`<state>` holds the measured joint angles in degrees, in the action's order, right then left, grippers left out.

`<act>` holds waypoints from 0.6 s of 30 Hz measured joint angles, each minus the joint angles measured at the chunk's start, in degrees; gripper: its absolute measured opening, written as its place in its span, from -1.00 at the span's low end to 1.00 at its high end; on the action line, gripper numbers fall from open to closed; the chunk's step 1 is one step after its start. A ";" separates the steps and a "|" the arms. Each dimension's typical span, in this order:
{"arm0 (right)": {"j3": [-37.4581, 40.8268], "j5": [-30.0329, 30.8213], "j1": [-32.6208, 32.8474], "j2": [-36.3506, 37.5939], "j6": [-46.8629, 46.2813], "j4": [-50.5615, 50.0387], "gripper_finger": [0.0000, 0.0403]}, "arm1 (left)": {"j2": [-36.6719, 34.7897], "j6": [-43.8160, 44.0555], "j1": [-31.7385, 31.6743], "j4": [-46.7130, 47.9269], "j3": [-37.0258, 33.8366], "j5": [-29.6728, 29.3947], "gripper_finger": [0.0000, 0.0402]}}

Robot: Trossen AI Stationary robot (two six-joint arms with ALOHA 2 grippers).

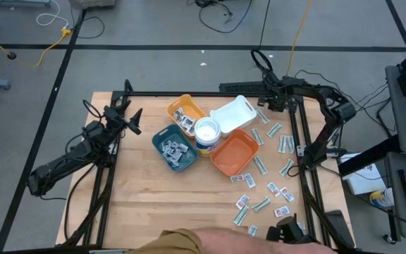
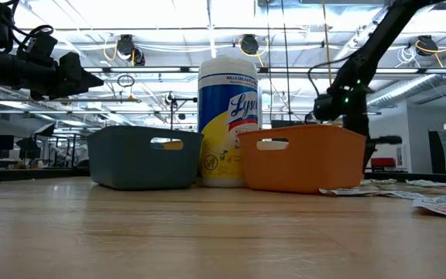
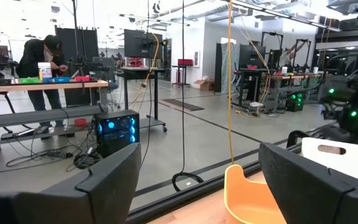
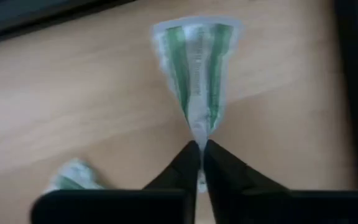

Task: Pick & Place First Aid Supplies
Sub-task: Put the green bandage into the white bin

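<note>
Green-white strip point(image 4: 196, 68) pinched endwise between right gripper point(image 4: 201, 149) fingers.

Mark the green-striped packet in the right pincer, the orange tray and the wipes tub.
green-striped packet point(image 4: 194, 68): right wrist view, mid-strip.
orange tray point(image 1: 251, 147): high view, right rim.
wipes tub point(image 2: 228, 124): low view, label.

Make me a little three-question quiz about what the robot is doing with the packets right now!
1. True or false: the right end effector is pinching a green-white strip.
2. Which tray sits nearest the loose packets? A) orange tray B) blue tray C) yellow tray
3. Fill in: the left end effector is ____.

Key: 1 true; 2 A; 3 open, away from the trays at the table's left edge.
</note>
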<state>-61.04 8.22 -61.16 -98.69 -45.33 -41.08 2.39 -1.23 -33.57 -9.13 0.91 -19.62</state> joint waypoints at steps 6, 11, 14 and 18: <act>-3.30 2.24 0.31 5.95 2.16 -4.86 -0.97 | 0.00 0.00 -0.01 0.00 0.00 0.00 0.57; -7.03 2.62 1.32 9.12 5.55 -8.75 -0.98 | 0.00 0.00 0.00 0.01 0.00 0.00 0.54; -8.47 2.38 1.96 9.43 5.73 -10.38 -0.99 | 0.00 0.00 -0.01 0.02 0.00 0.00 0.54; -11.98 0.78 4.95 8.58 8.26 -10.51 -0.99 | 0.00 0.00 -0.01 0.00 0.00 0.00 0.58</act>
<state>-73.02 9.01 -56.21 -90.11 -37.07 -51.59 2.39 -1.23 -33.58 -9.13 0.91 -19.62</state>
